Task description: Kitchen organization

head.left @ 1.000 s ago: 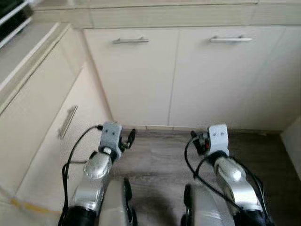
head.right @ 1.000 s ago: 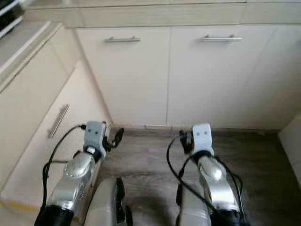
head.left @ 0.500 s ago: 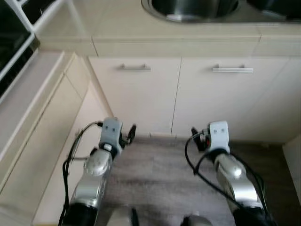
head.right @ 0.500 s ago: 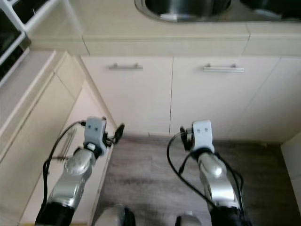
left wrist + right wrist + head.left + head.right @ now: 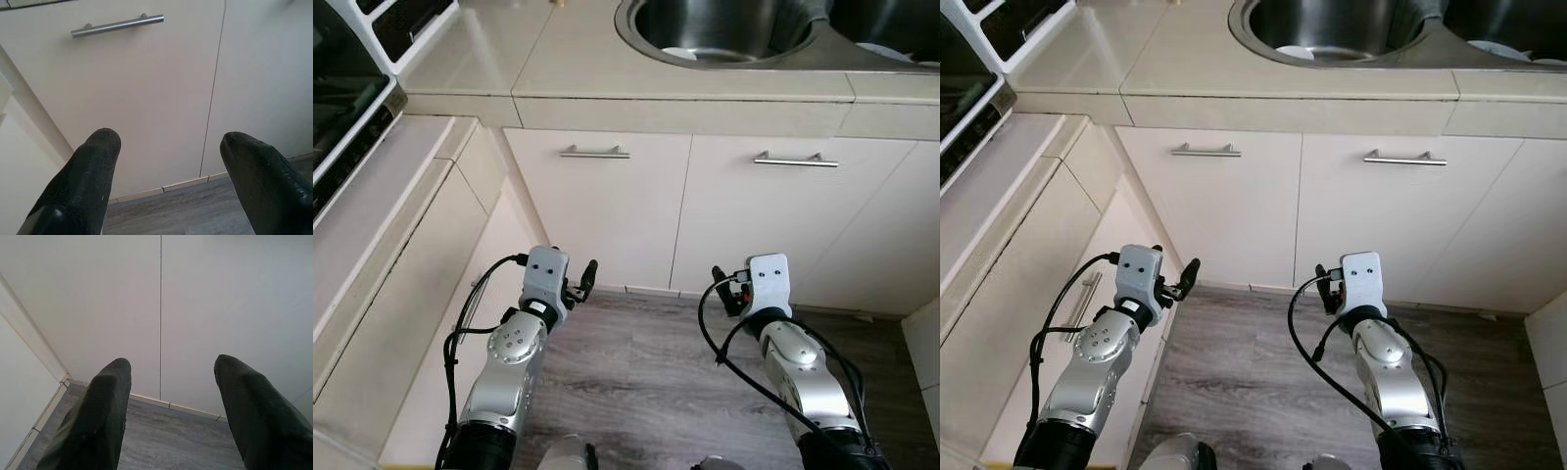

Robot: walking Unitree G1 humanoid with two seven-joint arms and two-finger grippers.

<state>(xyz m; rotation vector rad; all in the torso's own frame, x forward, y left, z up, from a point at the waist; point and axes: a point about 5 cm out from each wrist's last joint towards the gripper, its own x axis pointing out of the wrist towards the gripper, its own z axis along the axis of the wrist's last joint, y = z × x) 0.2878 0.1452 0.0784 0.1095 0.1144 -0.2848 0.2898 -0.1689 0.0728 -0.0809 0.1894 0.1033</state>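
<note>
Camera raised, exposing sink (image 5: pixel 734 29); left gripper (image 5: pixel 166 161) and right gripper (image 5: pixel 171 401) gape wide, empty, low before cabinet doors (image 5: pixel 607 215), presumably awaiting work

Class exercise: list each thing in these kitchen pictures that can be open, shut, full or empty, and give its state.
Left cabinet door: shut.
Right cabinet door: shut.
Sink: holds something white, not clear what.
Left gripper: open, holding nothing.
Right gripper: open, holding nothing.

The head camera has moved up. The sink (image 5: pixel 729 34) and counter (image 5: pixel 578 73) have come into sight, and the cupboard handles (image 5: pixel 594 153) sit lower.
</note>
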